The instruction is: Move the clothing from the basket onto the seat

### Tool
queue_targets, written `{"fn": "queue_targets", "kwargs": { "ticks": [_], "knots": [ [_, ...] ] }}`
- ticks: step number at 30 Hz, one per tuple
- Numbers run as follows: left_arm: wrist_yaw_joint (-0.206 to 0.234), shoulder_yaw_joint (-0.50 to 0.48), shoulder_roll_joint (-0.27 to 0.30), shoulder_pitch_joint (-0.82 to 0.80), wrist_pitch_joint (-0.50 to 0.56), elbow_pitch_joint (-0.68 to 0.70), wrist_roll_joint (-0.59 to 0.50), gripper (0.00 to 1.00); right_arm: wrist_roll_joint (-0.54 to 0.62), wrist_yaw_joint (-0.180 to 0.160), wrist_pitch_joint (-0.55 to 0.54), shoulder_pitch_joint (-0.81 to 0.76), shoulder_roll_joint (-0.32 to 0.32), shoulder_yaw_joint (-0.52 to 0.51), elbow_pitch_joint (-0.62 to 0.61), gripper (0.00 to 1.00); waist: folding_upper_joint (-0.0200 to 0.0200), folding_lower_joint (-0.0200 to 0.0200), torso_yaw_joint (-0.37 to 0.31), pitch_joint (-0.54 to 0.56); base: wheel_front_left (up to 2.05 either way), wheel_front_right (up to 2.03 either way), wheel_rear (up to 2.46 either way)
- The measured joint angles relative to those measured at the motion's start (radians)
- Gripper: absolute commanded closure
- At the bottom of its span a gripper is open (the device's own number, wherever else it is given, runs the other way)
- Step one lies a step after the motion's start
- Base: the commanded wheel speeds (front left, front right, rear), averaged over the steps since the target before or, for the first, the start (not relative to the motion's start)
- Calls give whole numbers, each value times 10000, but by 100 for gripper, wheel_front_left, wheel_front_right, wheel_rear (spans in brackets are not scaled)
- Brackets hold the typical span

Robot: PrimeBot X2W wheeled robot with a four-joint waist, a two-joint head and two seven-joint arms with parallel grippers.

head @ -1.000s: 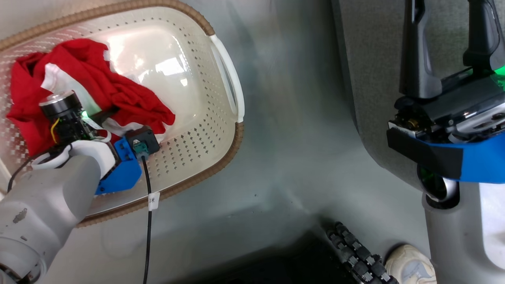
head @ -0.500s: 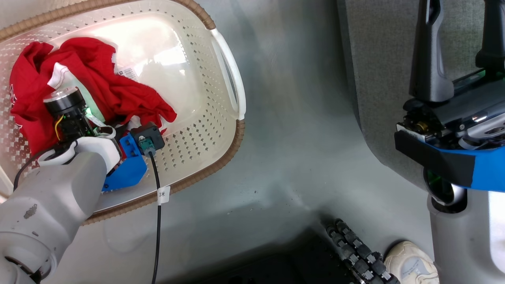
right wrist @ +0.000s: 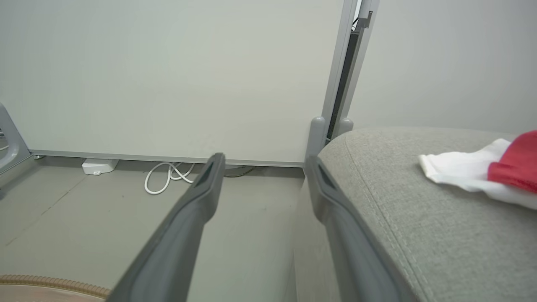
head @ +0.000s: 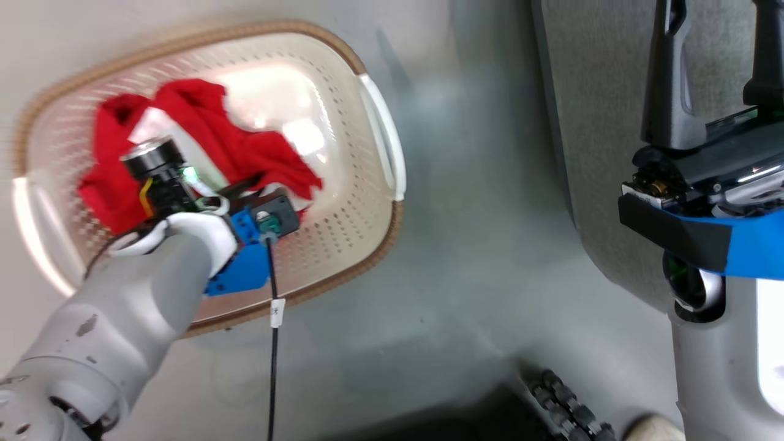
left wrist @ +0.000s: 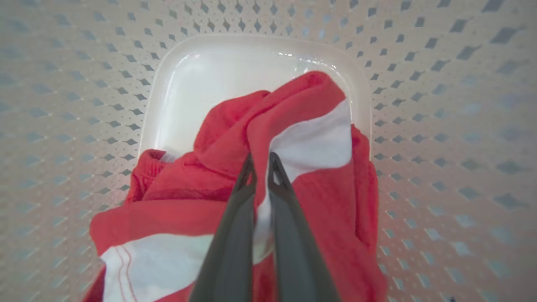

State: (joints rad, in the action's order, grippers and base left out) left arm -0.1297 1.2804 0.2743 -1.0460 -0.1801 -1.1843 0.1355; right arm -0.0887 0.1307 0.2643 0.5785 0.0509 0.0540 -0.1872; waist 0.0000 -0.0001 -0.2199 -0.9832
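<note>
Closed since a second ago, the left hand (left wrist: 261, 161) now pinches the clothing (left wrist: 323, 201) in the basket (left wrist: 419, 105).
Soft red cloth with white panels bunches round the two dark fingers (left wrist: 235, 235), over the glossy floor of the perforated cream basket. Right hand (right wrist: 264, 161) stands wide beside the seat (right wrist: 419, 226), rounded grey weave, where another red-and-white piece (right wrist: 474, 176) lies.

No text can be read. The one label in sight is a small white tag (head: 277, 310) wrapped round the black cable (head: 272, 373), where the cable crosses the near rim of the basket (head: 343, 245). The tag carries a small dark mark, too blurred to make out.
</note>
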Motion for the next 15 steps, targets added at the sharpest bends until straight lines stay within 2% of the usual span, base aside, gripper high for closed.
{"fn": "queue_targets", "kwargs": {
  "ticks": [7,15],
  "knots": [
    [0,0,-343,132,-570,589,965,100,316,0,0,-215,0,-151,479,0,0,0,497,1053,0,0,0],
    [0,-29,-441,386,-800,1522,2646,100,571,0,0,-885,-4,-458,1001,0,0,0,1019,2569,0,0,0]
  ]
}}
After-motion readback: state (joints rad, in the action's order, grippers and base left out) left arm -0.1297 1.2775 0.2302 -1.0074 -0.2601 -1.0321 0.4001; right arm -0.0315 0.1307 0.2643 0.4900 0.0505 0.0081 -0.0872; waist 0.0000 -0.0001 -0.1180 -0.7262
